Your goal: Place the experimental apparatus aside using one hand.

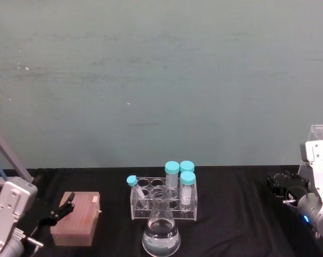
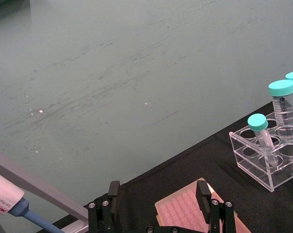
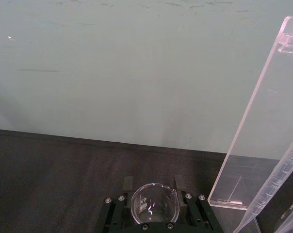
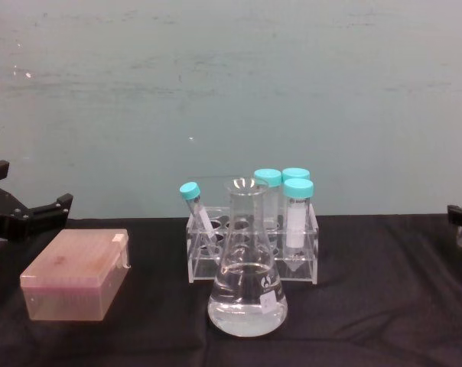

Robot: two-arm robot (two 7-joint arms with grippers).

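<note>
My right gripper (image 1: 283, 188) is at the table's right side, shut on a small glass beaker (image 3: 154, 208) that sits between its black fingers (image 3: 179, 184). Beside it on the right rises a tall clear acrylic rack (image 3: 263, 126) with long clear tubes (image 3: 277, 194) leaning in it. The conical flask (image 4: 246, 294) with clear liquid stands at the front centre of the black cloth. My left gripper (image 2: 157, 194) hangs open at the left, above a pink box (image 1: 76, 218).
A low clear rack (image 4: 254, 256) with several teal-capped tubes (image 4: 297, 218) stands right behind the flask. The pink box (image 4: 74, 284) lies front left. A grey sloping bar (image 2: 35, 187) with a white and blue pipette is at the far left. A green wall closes the back.
</note>
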